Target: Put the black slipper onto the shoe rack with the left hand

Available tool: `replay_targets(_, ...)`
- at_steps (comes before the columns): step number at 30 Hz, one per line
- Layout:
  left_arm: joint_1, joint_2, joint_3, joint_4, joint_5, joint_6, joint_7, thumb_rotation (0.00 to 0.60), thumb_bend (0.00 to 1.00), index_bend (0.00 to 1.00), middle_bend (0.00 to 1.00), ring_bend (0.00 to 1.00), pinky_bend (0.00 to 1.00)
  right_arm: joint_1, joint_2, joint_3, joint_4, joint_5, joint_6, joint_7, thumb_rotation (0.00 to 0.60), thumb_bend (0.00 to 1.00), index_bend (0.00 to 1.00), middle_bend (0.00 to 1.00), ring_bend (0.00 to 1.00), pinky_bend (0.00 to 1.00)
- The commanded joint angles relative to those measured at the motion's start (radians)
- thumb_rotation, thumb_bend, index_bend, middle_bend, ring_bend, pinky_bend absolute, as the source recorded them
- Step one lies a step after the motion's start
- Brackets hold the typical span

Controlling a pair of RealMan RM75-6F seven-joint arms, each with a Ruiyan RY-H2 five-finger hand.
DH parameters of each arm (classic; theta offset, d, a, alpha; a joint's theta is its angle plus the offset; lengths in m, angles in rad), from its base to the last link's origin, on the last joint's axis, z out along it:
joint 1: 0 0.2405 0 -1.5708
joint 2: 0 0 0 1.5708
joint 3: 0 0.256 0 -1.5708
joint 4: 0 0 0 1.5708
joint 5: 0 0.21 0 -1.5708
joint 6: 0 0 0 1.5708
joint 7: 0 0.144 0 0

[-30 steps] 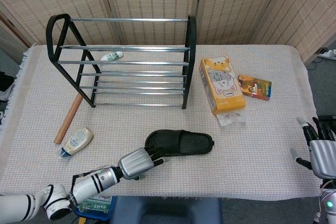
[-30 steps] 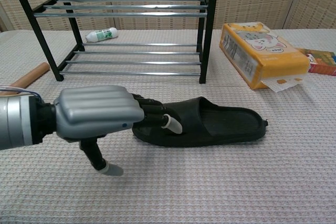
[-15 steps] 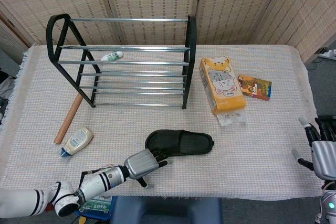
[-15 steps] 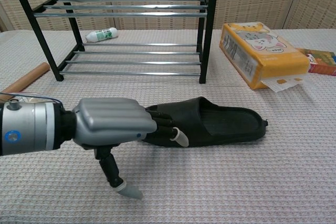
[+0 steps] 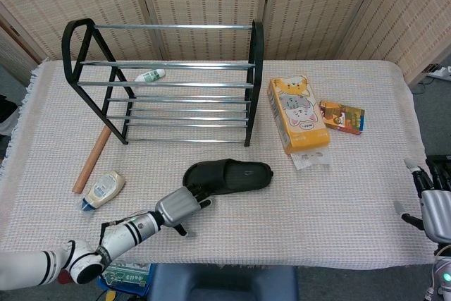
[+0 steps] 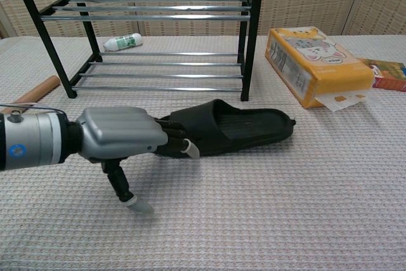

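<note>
The black slipper [image 5: 232, 175] [image 6: 235, 130] lies in front of the shoe rack [image 5: 257, 68] [image 6: 251, 42], its left end raised a little off the cloth. My left hand [image 5: 177, 207] [image 6: 120, 136] grips that left end, fingers curled over the slipper's edge and thumb pointing down towards the table. The rack is a black frame with silver bars at the back left, its shelves bare. My right hand [image 5: 438, 209] hangs at the table's right edge in the head view, fingers apart and holding nothing.
An orange tissue box [image 5: 297, 113] [image 6: 317, 65] and a small colourful box [image 5: 342, 116] [image 6: 387, 74] lie right of the rack. A small white bottle [image 5: 150, 75] [image 6: 122, 42] lies under the rack. A wooden rod [image 5: 93, 158] [image 6: 32, 96] and a cream bottle [image 5: 103, 189] lie left.
My left hand has closed on the slipper's end and drawn it left and back towards the rack, lifting that end. The right hand has barely moved.
</note>
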Motion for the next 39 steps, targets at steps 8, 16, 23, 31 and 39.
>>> replay_targets(8, 0.067, 0.166, 0.047, -0.106, -0.146, 0.085, 0.095, 0.360, 0.21, 0.15, 0.10, 0.09, 0.26, -0.003, -0.002, 0.000, 0.002, -0.006, 0.007, 0.004, 0.600, 0.26, 0.07, 0.19, 0.09, 0.11)
replay_targets(16, 0.085, 0.184, 0.038, -0.215, -0.023, 0.186, 0.056, 0.418, 0.20, 0.16, 0.10, 0.09, 0.26, -0.006, -0.001, -0.002, -0.002, -0.016, 0.015, 0.003, 0.600, 0.26, 0.07, 0.19, 0.09, 0.11)
replay_targets(23, 0.028, 0.099, -0.022, -0.174, 0.020, 0.174, 0.031, 0.386, 0.21, 0.18, 0.10, 0.09, 0.26, -0.017, 0.001, -0.007, -0.002, -0.019, 0.027, 0.012, 0.600, 0.26, 0.07, 0.19, 0.09, 0.11)
replay_targets(31, -0.063, 0.025, -0.087, -0.104, -0.112, 0.117, 0.173, 0.365, 0.21, 0.20, 0.12, 0.09, 0.26, -0.031, 0.001, -0.011, 0.008, -0.016, 0.037, 0.031, 0.600, 0.26, 0.07, 0.19, 0.09, 0.11)
replay_targets(39, -0.155, -0.035, -0.108, -0.037, -0.264, 0.063, 0.300, 0.332, 0.20, 0.25, 0.17, 0.09, 0.26, -0.034, -0.002, -0.013, 0.016, -0.015, 0.031, 0.046, 0.600, 0.26, 0.07, 0.19, 0.09, 0.11)
